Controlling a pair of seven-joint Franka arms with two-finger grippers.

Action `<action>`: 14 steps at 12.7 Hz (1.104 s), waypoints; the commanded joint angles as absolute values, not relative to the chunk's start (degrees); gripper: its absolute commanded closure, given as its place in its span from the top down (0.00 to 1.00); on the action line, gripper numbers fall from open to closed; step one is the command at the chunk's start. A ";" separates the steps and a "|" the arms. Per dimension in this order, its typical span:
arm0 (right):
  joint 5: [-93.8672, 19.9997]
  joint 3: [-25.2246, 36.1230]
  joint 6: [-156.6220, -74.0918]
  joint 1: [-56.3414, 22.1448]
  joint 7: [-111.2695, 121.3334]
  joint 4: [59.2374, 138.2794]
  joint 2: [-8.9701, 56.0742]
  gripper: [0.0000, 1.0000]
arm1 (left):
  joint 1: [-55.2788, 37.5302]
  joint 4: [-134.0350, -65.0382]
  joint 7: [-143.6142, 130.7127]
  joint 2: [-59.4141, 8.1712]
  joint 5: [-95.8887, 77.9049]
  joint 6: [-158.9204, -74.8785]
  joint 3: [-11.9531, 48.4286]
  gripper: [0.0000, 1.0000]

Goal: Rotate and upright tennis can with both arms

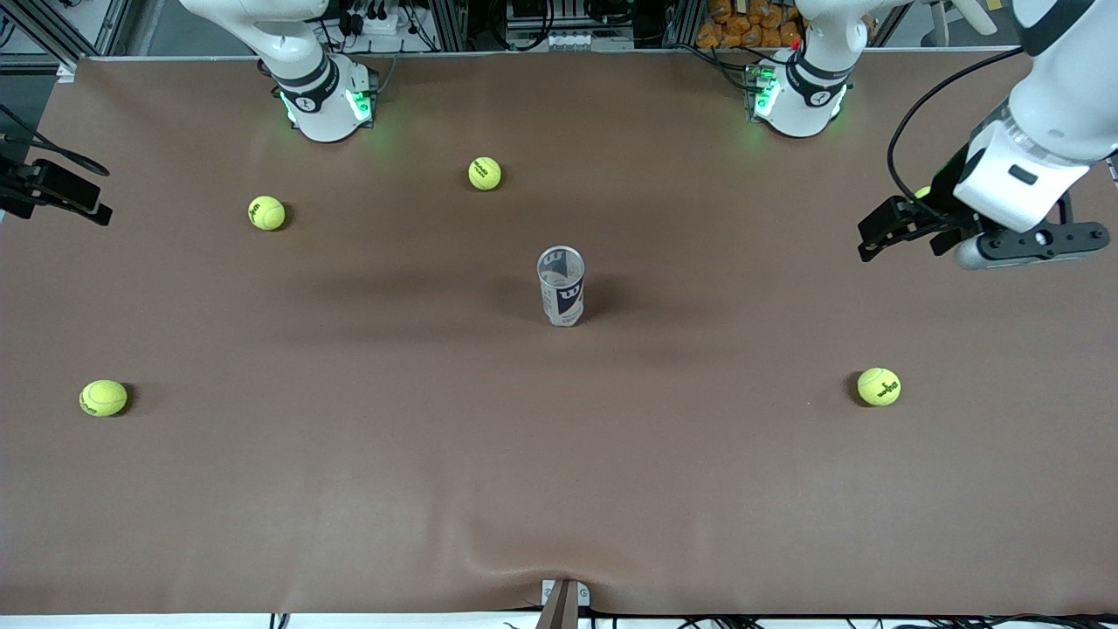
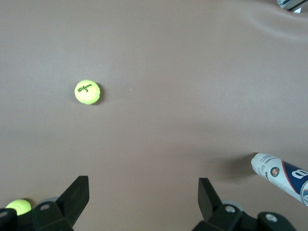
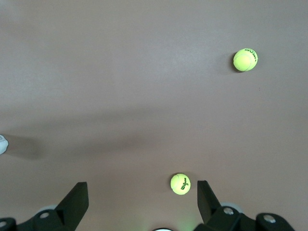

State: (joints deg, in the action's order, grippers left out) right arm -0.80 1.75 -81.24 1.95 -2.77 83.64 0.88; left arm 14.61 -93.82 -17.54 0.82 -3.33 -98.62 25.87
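The tennis can [image 1: 561, 288] stands upright in the middle of the table, its open rim up and its white and dark-blue "W" label facing the front camera. It also shows at the edge of the left wrist view [image 2: 281, 175]; only a white sliver of it [image 3: 2, 144] shows in the right wrist view. My left gripper [image 1: 870, 236] hangs open and empty over the left arm's end of the table, well apart from the can; its fingers [image 2: 77, 195] stand wide. My right gripper [image 1: 92, 201] is open and empty over the right arm's end [image 3: 142, 192].
Several yellow-green tennis balls lie scattered: two [image 1: 266, 212] [image 1: 485, 173] toward the bases, two [image 1: 103, 397] [image 1: 878, 386] nearer the front camera, and one [image 1: 921, 191] mostly hidden by the left gripper. The brown table cover has a wrinkle [image 1: 489, 559] near the front edge.
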 commanded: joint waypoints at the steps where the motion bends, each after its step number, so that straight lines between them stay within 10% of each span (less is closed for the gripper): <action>1: -0.97 1.49 -81.04 2.20 -3.16 82.53 1.49 1.00 | 16.08 -93.25 -15.65 1.67 -2.37 -98.70 26.10 1.00; 14: -0.97 1.49 -81.04 2.20 -3.16 82.53 1.49 1.00 | 15.22 -89.47 -10.40 2.11 -0.88 -92.11 22.52 1.00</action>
